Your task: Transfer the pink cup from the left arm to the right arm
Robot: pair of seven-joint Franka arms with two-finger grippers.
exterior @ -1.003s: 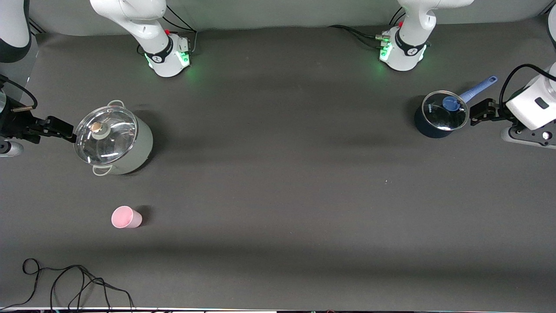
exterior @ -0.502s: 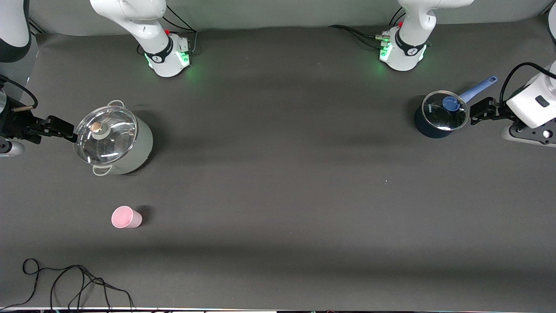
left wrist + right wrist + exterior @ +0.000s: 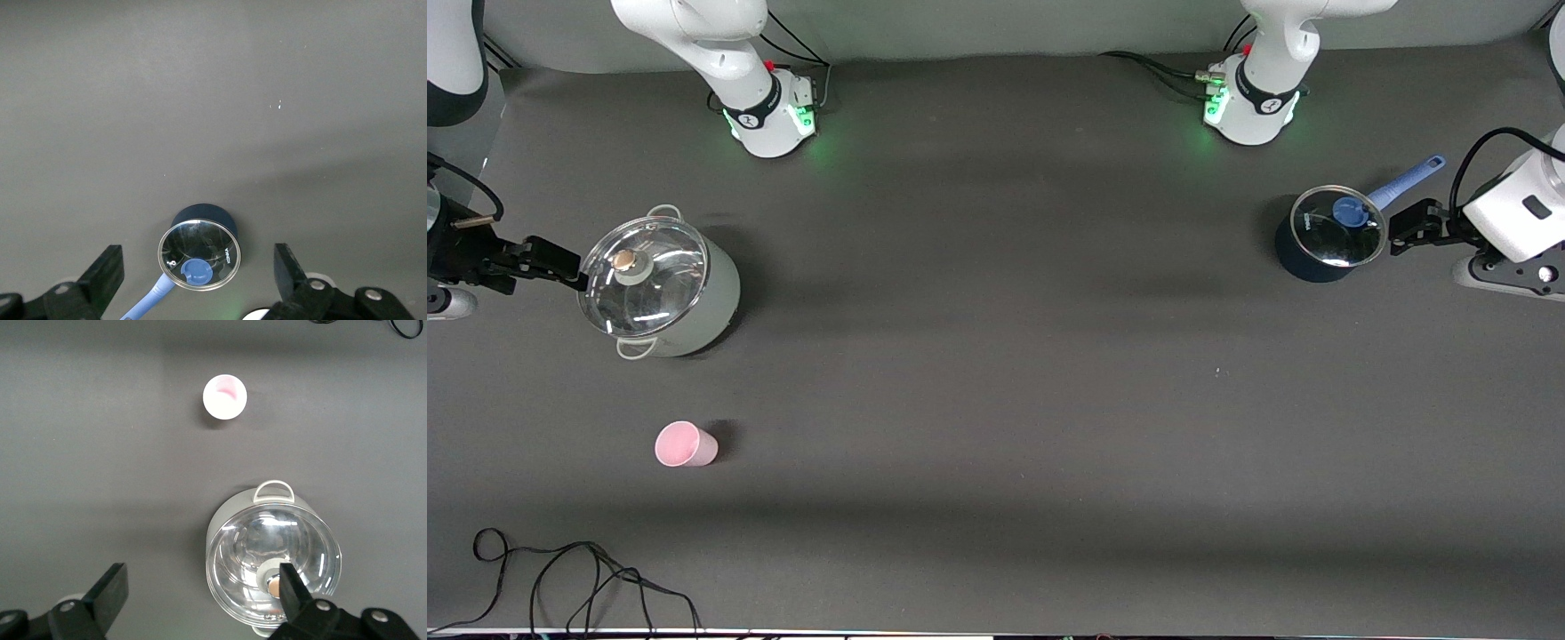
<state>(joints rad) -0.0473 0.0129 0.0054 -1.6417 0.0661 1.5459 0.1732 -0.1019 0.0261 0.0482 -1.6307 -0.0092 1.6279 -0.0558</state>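
Note:
The pink cup (image 3: pixel 685 444) stands upright on the dark table toward the right arm's end, nearer to the front camera than the grey pot; the right wrist view shows it from above (image 3: pixel 225 397). My right gripper (image 3: pixel 559 265) hovers beside the grey pot's lid, open and holding nothing (image 3: pixel 203 583), well apart from the cup. My left gripper (image 3: pixel 1405 227) waits at the left arm's end beside the blue saucepan, also open and empty (image 3: pixel 198 267). The cup is out of the left wrist view.
A grey pot (image 3: pixel 663 284) with a glass lid (image 3: pixel 273 560) stands by the right gripper. A dark blue saucepan (image 3: pixel 1329 233) with glass lid and blue handle (image 3: pixel 200 247) sits by the left gripper. A black cable (image 3: pixel 560 569) lies near the table's front edge.

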